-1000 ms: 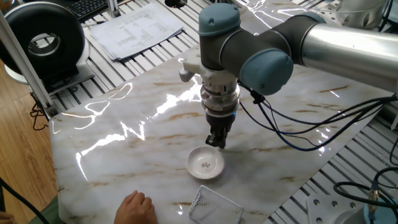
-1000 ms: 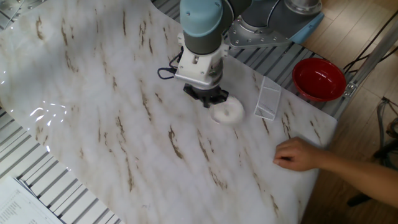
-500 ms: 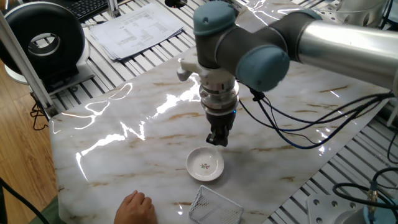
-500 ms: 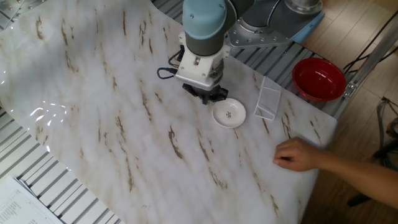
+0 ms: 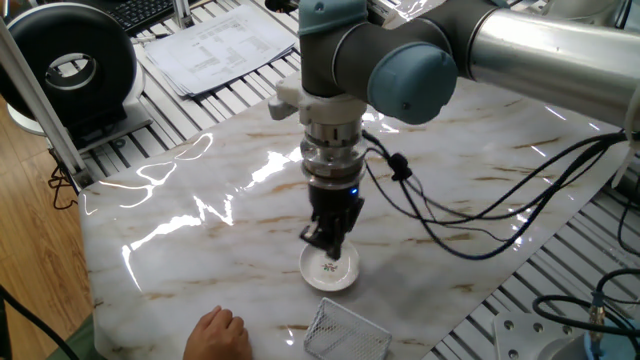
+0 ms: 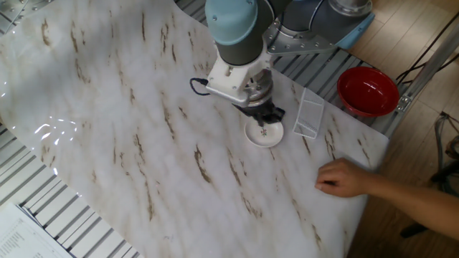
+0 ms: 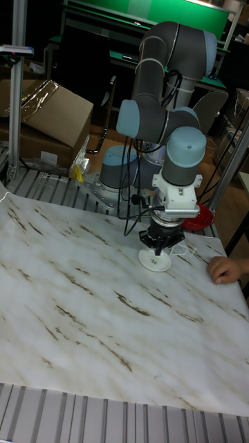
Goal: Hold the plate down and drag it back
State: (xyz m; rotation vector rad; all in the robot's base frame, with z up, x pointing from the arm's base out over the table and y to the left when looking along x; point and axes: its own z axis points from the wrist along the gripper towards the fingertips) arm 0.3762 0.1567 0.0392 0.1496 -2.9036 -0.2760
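The plate (image 5: pixel 334 271) is a small white saucer with a dark motif, lying flat on the marble tabletop (image 5: pixel 200 230) near its front edge. My gripper (image 5: pixel 327 246) points straight down over the plate's centre with its fingers together and nothing between them. The fingertips reach the plate's inner surface or stop just above it; I cannot tell which. From the other fixed view the plate (image 6: pixel 262 134) shows partly under the gripper (image 6: pixel 267 119). In the tall fixed view the gripper (image 7: pixel 160 250) covers the back of the plate (image 7: pixel 153 261).
A square wire-mesh basket (image 5: pixel 345 333) (image 6: pixel 310 118) lies just beside the plate. A person's hand (image 5: pixel 220 335) (image 6: pixel 344 178) (image 7: pixel 225 268) rests on the table edge nearby. A red bowl (image 6: pixel 368 91) sits off the table. Papers (image 5: pixel 215 45) lie at the far side.
The gripper moved from just behind the plate to above its centre and rose a little. The plate has stayed where it was, and so has the hand.
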